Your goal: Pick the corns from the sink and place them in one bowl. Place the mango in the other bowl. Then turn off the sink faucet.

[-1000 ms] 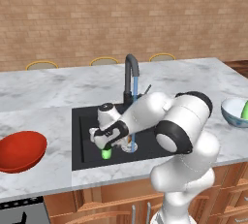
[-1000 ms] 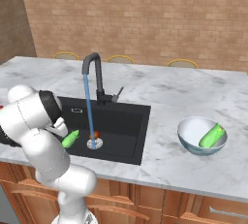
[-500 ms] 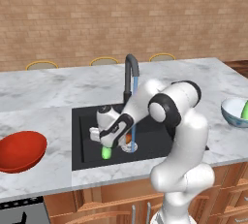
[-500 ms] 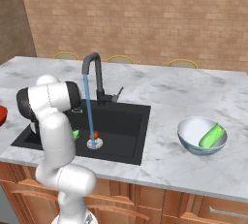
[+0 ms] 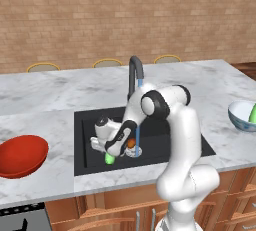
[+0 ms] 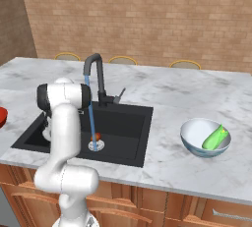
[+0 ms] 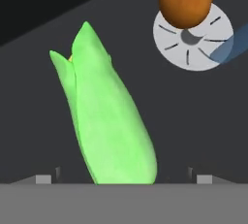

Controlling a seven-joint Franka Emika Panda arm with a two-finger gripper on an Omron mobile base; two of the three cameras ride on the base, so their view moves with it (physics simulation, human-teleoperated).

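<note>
One corn (image 7: pixel 109 116) lies on the floor of the black sink (image 5: pixel 85 120), green with its husk tip pointing away from the hand. My gripper (image 7: pixel 123 179) hangs open right over its near end, a fingertip (image 7: pixel 43 178) on either side, not touching it. From the left base view the gripper (image 5: pixel 111 150) sits low in the basin just above that corn (image 5: pixel 109 158). The mango (image 7: pixel 188 0) rests by the drain (image 7: pixel 193 36). A second corn (image 6: pixel 215 137) lies in the pale bowl (image 6: pixel 189 142). The red bowl (image 5: pixel 20 155) stands left of the sink. Water runs from the faucet (image 5: pixel 134 72).
The water stream (image 5: pixel 138 135) falls onto the drain just right of the gripper, near the mango (image 5: pixel 131 144). The faucet's lever (image 6: pixel 119 95) sticks out beside its base. Marble counter (image 5: pixel 45 125) surrounds the basin, and a brick wall stands behind.
The arm's elbow has swung from the right to upright over the sink. The hand has stayed low over the green corn, jaws still open.
</note>
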